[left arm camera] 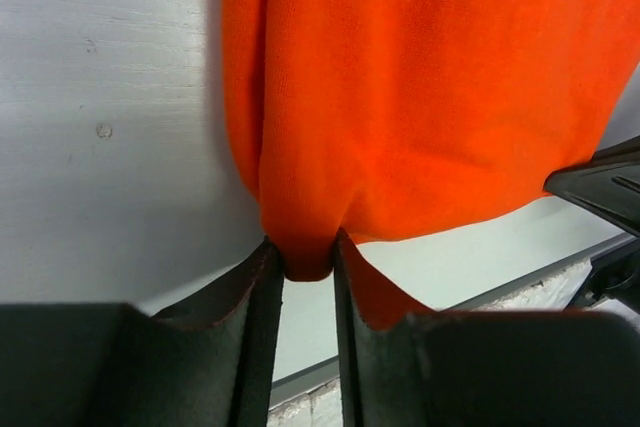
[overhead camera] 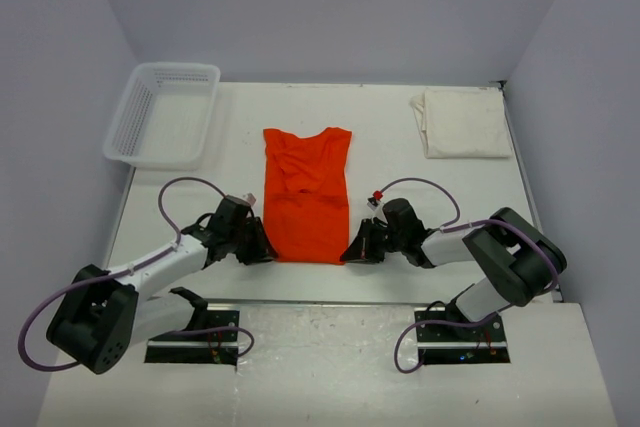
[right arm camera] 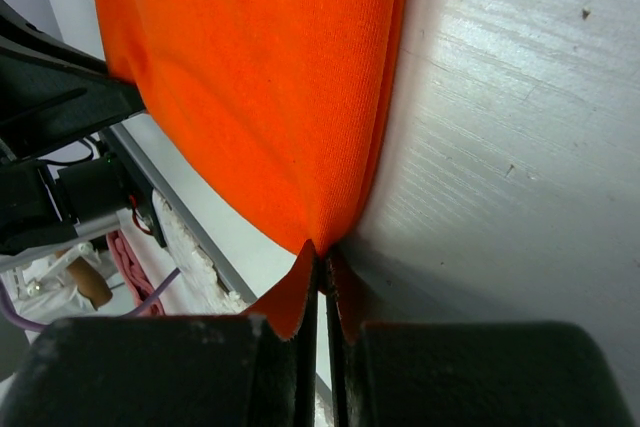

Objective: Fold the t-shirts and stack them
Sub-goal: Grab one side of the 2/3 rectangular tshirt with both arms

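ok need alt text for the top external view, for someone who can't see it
An orange t-shirt lies mid-table, with the left gripper and right gripper at its two near corners. A folded cream t-shirt sits at the far right, and a white lattice basket at the far left.

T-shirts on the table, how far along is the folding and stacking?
Done: the cream t-shirt lies folded at the far right. In hand: the orange t-shirt is folded narrow, the left gripper and right gripper pinching its near corners. Still to do: fold it shorter and stack the two.
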Available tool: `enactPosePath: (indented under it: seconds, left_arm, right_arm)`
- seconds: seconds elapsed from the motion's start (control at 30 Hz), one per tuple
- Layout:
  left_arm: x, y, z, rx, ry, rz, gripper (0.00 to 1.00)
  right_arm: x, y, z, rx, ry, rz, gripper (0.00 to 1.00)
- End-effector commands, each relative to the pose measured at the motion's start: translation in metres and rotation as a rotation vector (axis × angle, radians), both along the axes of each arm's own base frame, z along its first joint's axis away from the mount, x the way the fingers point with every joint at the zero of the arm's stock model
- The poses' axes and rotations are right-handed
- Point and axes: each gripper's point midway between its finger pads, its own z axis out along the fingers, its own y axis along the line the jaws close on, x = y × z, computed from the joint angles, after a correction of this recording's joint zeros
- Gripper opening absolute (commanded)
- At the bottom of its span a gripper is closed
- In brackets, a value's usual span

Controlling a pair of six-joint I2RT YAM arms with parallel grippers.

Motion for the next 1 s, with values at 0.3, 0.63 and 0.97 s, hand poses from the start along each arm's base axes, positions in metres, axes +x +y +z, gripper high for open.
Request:
enactPosePath:
  seconds: [0.3,0.63,0.97]
  left_arm:
    - [-0.008,0.032,0.001,0.149,0.016,0.065,0.49]
    - [-0.011,0.035,-0.02,0.17,0.048,0.067,0.45]
    - [-0.014,0.043,-0.013,0.188,0.047,0.088,0.0]
  right_arm:
    - [-0.01,-0.017,-0.028,-0.11,0.036,-0.01,0.0]
    - [-0.012,-0.02,-0.028,-0.116,0.026,-0.014,0.0]
    - [-0.011,-0.02,-0.027,-0.118,0.026,-0.013,0.0]
